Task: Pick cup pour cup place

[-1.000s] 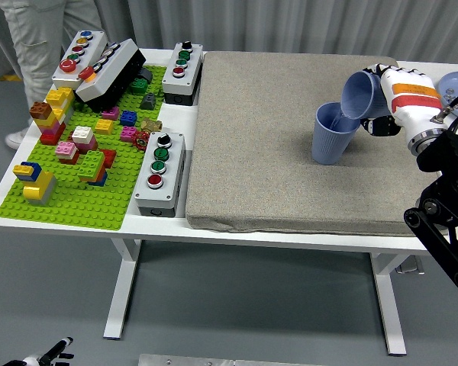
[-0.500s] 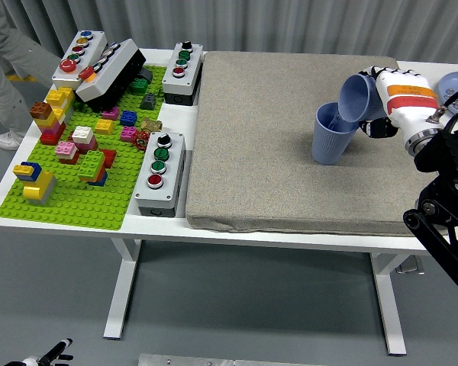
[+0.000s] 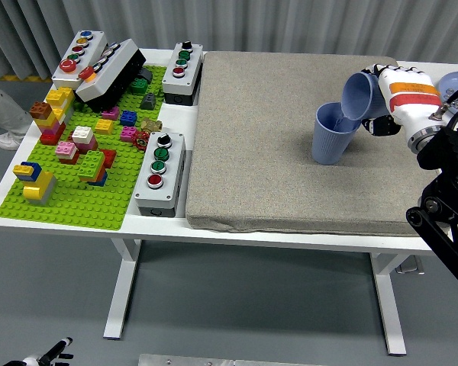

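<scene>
The right robot hand (image 3: 393, 97) is clamped on a blue cup (image 3: 359, 97), tipped mouth-down to the left, its rim over the mouth of a second blue cup (image 3: 333, 134). That second cup stands upright on the grey mat (image 3: 275, 145) covering the tabletop (image 3: 8, 213), right of centre. A green brick baseplate (image 3: 84, 198) lies at left.

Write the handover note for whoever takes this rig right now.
Right hand: shut on the tilted blue cup, its mouth aimed down into the upright blue cup on the grey mat.
Left hand: partly in view.
Done: cup picked up and tipped over the standing cup, the two rims close or touching.
Left: finish the pour, right the held cup, set it down on the mat. Whether anything is flowing cannot be seen.
</scene>
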`<act>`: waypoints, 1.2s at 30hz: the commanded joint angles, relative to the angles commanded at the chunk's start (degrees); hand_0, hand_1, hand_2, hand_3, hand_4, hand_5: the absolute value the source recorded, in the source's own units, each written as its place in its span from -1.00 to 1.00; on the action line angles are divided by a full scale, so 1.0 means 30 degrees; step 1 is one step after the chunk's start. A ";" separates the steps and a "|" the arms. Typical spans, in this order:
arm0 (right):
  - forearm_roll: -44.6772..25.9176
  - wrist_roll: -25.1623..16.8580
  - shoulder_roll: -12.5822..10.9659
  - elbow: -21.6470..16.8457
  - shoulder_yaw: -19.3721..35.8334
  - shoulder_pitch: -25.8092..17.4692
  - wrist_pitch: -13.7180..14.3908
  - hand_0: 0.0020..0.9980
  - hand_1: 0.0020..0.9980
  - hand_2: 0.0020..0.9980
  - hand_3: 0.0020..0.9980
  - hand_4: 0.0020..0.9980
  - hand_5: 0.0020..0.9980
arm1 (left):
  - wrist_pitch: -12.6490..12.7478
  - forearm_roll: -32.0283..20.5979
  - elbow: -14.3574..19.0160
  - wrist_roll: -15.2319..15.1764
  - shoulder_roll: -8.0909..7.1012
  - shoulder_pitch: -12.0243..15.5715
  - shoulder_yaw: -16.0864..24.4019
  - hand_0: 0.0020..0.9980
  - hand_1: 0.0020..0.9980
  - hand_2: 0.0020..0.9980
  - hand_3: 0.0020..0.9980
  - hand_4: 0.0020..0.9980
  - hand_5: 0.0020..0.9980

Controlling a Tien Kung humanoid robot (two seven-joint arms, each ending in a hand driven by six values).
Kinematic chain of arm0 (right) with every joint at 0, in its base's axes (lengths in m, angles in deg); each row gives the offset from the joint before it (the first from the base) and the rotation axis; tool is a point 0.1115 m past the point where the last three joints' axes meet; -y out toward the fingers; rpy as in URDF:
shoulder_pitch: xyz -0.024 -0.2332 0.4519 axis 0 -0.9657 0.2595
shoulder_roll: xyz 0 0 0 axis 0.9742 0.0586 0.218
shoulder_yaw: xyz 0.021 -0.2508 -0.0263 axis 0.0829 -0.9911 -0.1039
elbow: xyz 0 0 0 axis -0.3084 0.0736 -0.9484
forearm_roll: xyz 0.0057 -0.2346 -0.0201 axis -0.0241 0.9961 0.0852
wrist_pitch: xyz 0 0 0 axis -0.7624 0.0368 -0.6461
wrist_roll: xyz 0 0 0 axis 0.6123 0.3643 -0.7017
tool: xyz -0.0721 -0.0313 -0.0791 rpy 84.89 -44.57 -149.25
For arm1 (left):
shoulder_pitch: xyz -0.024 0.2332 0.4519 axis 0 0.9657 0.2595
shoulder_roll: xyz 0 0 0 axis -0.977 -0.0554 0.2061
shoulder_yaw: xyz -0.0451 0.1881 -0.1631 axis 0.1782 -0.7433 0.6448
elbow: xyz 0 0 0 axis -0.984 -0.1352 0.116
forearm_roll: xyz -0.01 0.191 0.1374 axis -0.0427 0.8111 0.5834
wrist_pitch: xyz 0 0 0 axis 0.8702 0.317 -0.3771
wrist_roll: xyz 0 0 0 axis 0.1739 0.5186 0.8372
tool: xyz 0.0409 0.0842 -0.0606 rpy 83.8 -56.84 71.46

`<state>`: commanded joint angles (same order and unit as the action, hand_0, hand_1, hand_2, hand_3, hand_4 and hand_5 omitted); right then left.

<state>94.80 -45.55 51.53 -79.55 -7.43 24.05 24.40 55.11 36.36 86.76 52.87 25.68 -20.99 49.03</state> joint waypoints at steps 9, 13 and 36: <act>-0.0064 0.0129 -0.0547 -0.0127 -0.0490 0.0516 -0.0292 0.69 0.40 0.19 0.34 0.56 -0.67 | -0.0003 -0.0006 0.0000 -0.0001 -0.0009 -0.0013 0.0010 0.75 0.72 0.73 0.54 0.28 0.91; -0.0105 0.0171 -0.0640 -0.0207 -0.0643 0.0633 -0.0319 0.69 0.40 0.19 0.34 0.56 -0.67 | 0.0000 -0.0007 0.0000 0.0000 -0.0008 -0.0035 0.0020 0.75 0.72 0.73 0.54 0.28 0.91; -0.0177 0.0300 -0.1285 -0.0298 -0.1484 0.1235 -0.0549 0.69 0.40 0.20 0.34 0.55 -0.68 | 0.0000 0.0007 0.0000 0.0021 -0.0032 -0.0074 0.0067 0.75 0.71 0.73 0.54 0.28 0.91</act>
<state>94.27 -44.65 47.67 -80.45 -11.89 27.76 22.75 55.11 36.38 86.76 52.93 25.58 -21.21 49.23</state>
